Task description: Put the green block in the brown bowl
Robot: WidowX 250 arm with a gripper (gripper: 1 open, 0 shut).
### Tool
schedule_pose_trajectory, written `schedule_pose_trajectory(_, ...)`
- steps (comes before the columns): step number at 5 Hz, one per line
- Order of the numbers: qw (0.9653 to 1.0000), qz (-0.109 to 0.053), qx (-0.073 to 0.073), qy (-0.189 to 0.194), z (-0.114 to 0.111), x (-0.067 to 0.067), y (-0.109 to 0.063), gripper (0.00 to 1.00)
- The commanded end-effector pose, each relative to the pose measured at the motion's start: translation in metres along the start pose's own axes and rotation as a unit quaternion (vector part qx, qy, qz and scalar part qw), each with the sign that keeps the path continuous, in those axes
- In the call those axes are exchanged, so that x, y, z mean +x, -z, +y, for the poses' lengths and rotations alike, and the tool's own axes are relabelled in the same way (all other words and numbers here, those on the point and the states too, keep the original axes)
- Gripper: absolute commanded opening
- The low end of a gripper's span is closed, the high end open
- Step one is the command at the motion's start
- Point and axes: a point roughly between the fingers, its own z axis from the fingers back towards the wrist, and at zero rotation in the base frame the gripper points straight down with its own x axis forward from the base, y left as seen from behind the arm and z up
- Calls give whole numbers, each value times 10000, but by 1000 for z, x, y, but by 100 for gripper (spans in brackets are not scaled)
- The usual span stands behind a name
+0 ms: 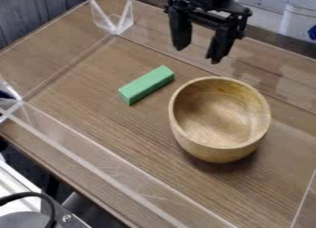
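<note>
In the single camera view, the tool (202, 45) hangs over the far part of the worktop (87, 75), pointing straight down with its two dark fingers spread apart and nothing between them. It sits well apart from both task things, which suggests the reach for the block has not begun; the spread fingers look ready to straddle something narrow.

The green block (146, 85) lies flat on the worktop, just left of the brown bowl (220, 118) and not touching it. Its long axis runs diagonally across the picture, from lower left up to upper right, with the upper end pointing roughly toward the tool. Lying flat with its long sides free, it probably offers the easiest hold across its short width, so the fingers would need to line up across that diagonal.

The bowl stands upright, hollow open upward and empty, ready to receive the block. Clear low walls (117, 19) edge the worktop.
</note>
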Motion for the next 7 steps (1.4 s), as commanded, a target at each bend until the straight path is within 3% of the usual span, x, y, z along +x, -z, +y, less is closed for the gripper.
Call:
schedule_pose_trajectory(1, 10000, 13, 25, 1, 9, -7, 3, 100)
schedule_pose_trajectory(3, 10000, -71, 14, -34, 39, -33, 15, 100)
schedule_pose_trajectory(5, 9999, -121, -33, 34, 73, -34, 32, 100)
schedule_pose_trajectory(7, 9997, -189, -33, 180, 77, -28, 42, 100)
